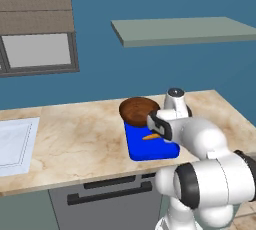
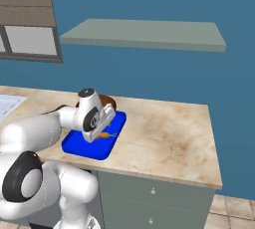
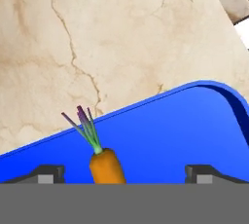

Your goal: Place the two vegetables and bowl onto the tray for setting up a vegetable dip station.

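The blue tray (image 1: 150, 150) (image 2: 79, 146) (image 3: 185, 130) lies on the marble counter near its front edge. An orange carrot (image 1: 150, 136) (image 2: 105, 135) (image 3: 104, 165) with green leaves lies flat on the tray. My gripper (image 1: 153, 132) (image 2: 101, 131) (image 3: 125, 174) hangs just above the carrot and is open, its fingertips (image 3: 48, 172) wide apart on either side and touching nothing. The dark reddish-brown bowl (image 1: 138, 110) (image 2: 107, 101) sits at the tray's far end, partly hidden behind my hand in the right base view. The other vegetable is out of view.
A pale white sheet (image 1: 15, 144) (image 2: 7, 103) with a dotted border lies at the counter's left end. A grey shelf (image 1: 185, 30) hangs on the blue wall above. Bare marble counter (image 2: 169, 133) stretches right of the tray to the counter's end.
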